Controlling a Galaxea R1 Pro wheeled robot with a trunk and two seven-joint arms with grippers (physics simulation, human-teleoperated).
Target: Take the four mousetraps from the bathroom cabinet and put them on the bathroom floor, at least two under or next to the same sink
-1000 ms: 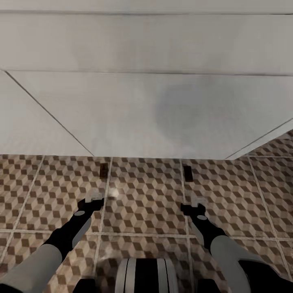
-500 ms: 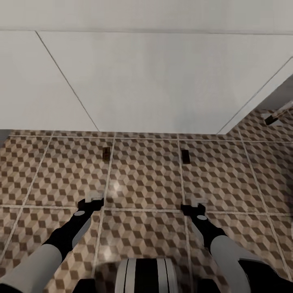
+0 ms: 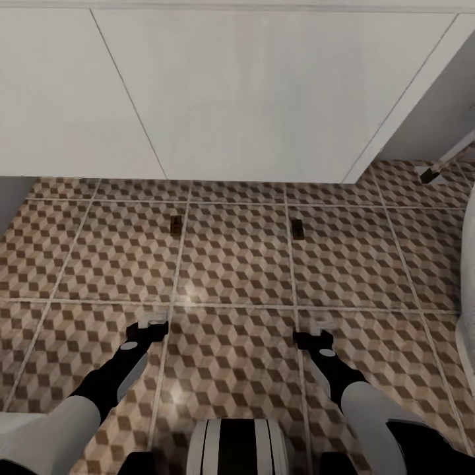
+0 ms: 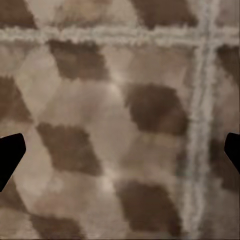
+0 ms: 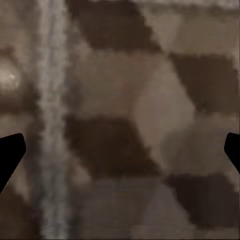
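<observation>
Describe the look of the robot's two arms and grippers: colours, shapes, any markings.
Both arms are built alike: a pale grey rounded forearm shell narrowing into a black wrist section with a small grey disc on its side. The left gripper and right gripper each have a black base and short pale, whitish fingers. In the wrist views the finger edges render as plain black wedges. No cables or lettering are visible.

Two small dark-brown mousetraps flat on the bathroom floor (image 3: 231, 264), one (image 3: 175, 225) ahead of the left gripper (image 3: 156, 324), other (image 3: 297, 229) ahead of the right gripper (image 3: 322, 327), well apart
</observation>
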